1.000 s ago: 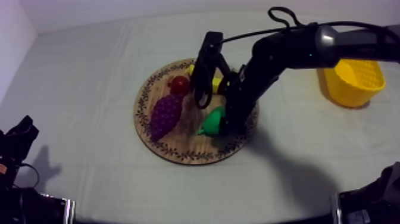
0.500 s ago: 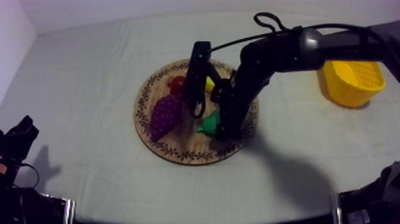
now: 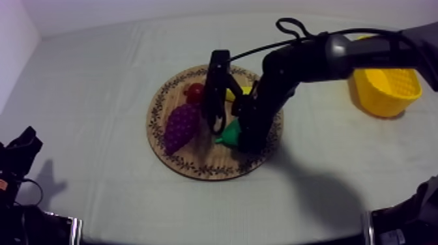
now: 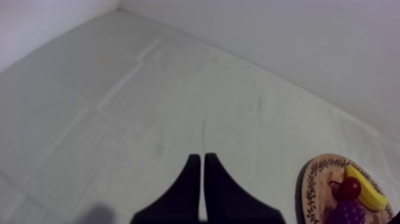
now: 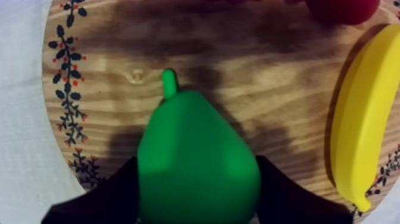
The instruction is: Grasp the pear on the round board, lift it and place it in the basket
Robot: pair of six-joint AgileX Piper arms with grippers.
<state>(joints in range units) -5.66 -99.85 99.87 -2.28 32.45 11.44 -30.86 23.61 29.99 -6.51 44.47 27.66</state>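
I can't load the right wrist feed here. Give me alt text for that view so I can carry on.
The right gripper is shut on the green pear, one black finger against each side, stem pointing away. The pear lies on the wooden board, with the banana beside it and a small red fruit beyond.

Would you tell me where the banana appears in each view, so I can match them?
Top view: banana on the wooden board's far side, right of the small red fruit.
Left wrist view: banana beside the small red fruit.
Right wrist view: banana alongside the pear.
Shared landmark: the small red fruit.
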